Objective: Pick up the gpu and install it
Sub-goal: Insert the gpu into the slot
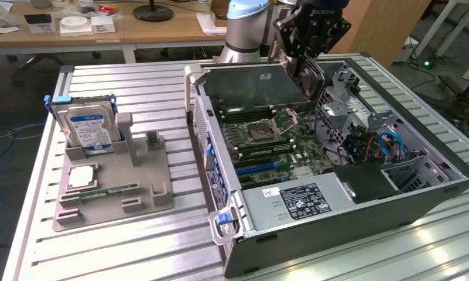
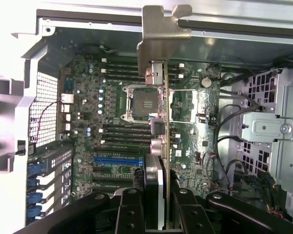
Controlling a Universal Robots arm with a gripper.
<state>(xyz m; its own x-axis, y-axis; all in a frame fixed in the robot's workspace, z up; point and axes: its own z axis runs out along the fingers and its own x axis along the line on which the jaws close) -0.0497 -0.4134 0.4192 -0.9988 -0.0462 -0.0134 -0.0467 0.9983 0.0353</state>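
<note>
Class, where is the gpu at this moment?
In the exterior view the gpu hangs in the gripper, right of centre near the top, above the open computer case's motherboard.

Quick tally: one open dark-grey metal tower computer case (image 1: 421,199) is counted, with one green motherboard (image 1: 297,146), one square metal CPU socket (image 2: 142,103) and one blue expansion slot (image 2: 118,160) inside. One grey plastic parts tray (image 1: 152,202) is counted, plus one silver hard drive with a blue label (image 1: 89,130), one square silver processor chip (image 1: 82,175) and one narrow green memory stick (image 1: 109,191). One thin black gpu card (image 2: 157,127) with a pale metal bracket and one black gripper (image 2: 158,209) are counted too.
</note>
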